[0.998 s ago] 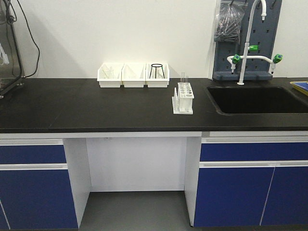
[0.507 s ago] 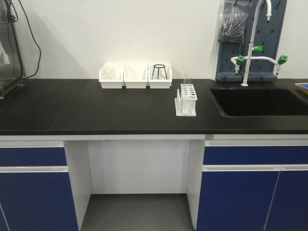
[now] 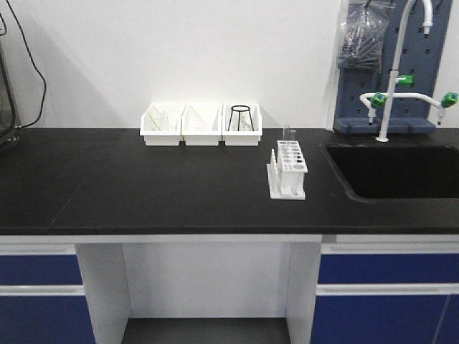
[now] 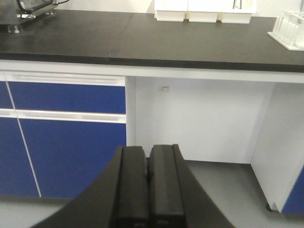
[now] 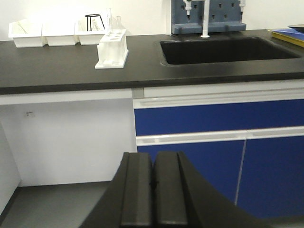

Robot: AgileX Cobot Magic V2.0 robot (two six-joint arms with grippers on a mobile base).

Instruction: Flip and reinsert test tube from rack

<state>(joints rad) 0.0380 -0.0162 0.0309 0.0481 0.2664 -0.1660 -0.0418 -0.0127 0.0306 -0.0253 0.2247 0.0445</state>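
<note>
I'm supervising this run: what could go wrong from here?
Two tubes stand close together at the back of the rack; gripping one may knock the other.
The sink lies just beside the rack; a dropped tube might fall in and break.
The left gripper and right gripper sit shut, just above the height of the counter edge, which dipping arms could strike.

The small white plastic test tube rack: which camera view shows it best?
The exterior front-facing view: it looks down on the whole white plastic rack, showing holed top and pegs. The right wrist view shows it whole but side-on; the left wrist view only a cropped part at its edge.
</note>
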